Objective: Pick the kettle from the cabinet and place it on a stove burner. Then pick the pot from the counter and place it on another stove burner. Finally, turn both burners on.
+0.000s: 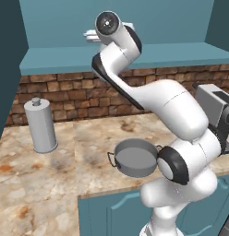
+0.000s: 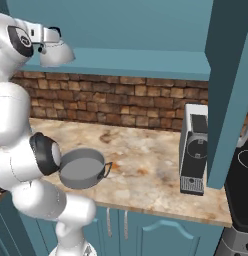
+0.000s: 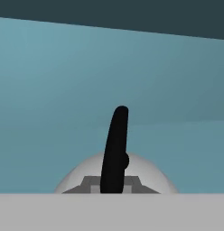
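Observation:
My gripper is raised into the teal cabinet and is at the thin black arched handle of the kettle, a silvery-white dome sitting just under the hand by the shelf's front edge. In the hand view the black handle rises between the finger tips, with the kettle dome below it. From the left base view the arm hides most of the gripper. The grey pot sits lidless on the marbled counter near its front edge, beside the arm's base.
A tall grey canister stands at the counter's left. A grey box appliance stands on the right. The open cabinet door hangs beyond it. The black cooktop lies at the far right.

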